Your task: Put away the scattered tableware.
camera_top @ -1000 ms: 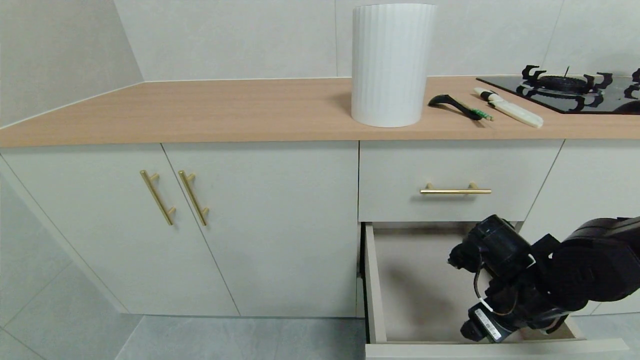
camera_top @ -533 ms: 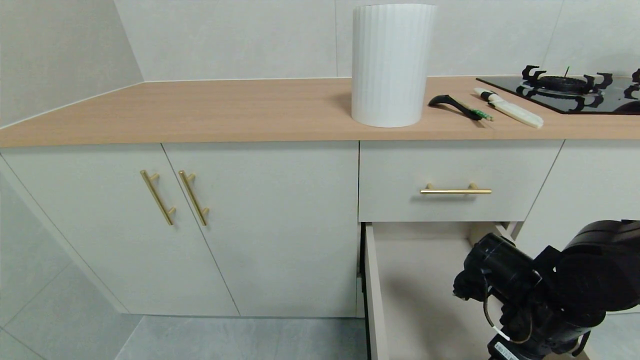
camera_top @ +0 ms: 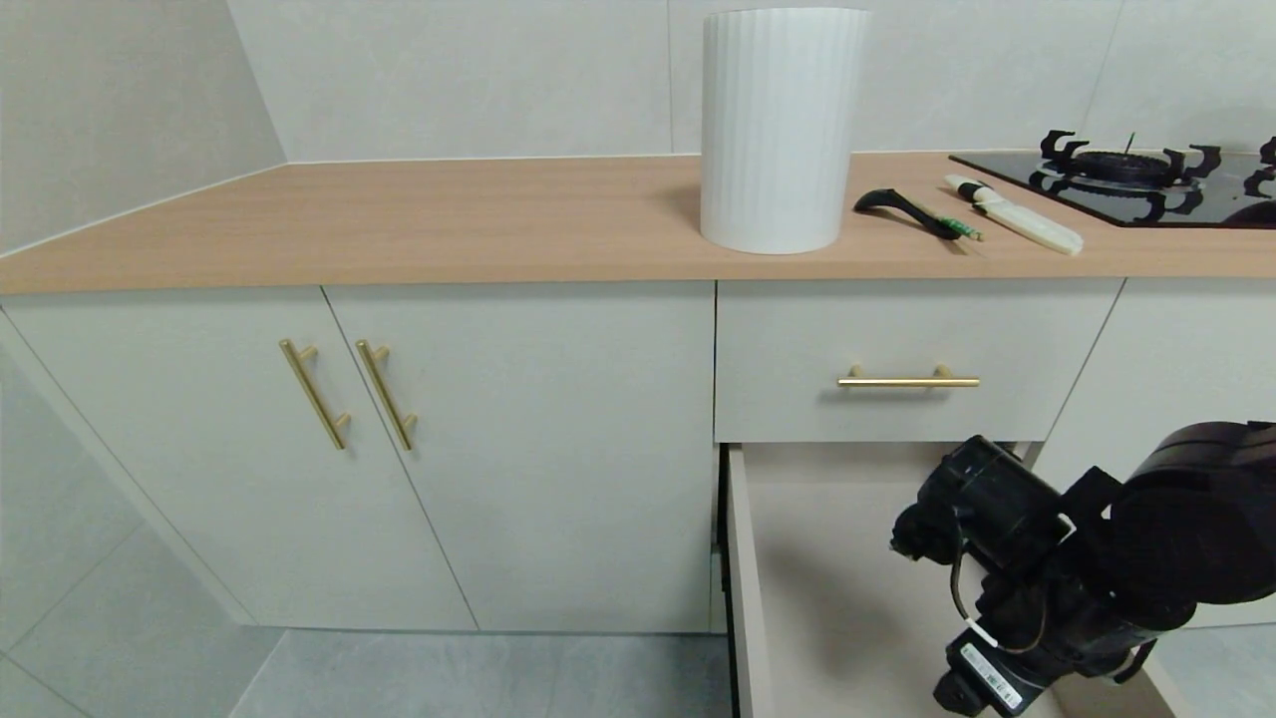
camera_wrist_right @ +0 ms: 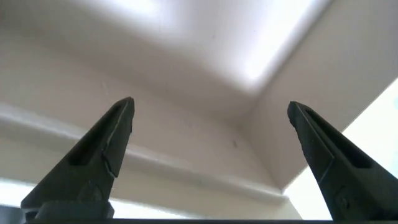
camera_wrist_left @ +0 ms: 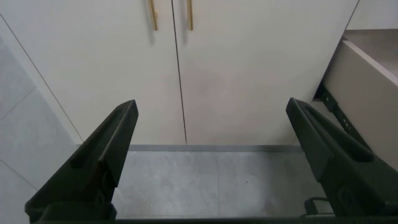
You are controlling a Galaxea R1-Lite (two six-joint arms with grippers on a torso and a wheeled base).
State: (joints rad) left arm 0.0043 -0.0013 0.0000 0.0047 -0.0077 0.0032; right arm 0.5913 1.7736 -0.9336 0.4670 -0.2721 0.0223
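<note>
Head view: set back and high, faces down at the drawer point(camera_top: 750, 558) and the cabinet doors point(camera_top: 498, 449) beside it. Left wrist: low, beside drawer point(camera_wrist_left: 367, 81), facing the doors. Right wrist: close inside drawer point(camera_wrist_right: 249, 93). Drawer shared.

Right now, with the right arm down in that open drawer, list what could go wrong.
1. The right tool, open, sits in the lower drawer below the closed upper drawer's handle; rising straight up could clip it.
2. The black spoon and white knife lie near the front edge of the counter beside the tall white container; a careless reach might knock them off.
</note>
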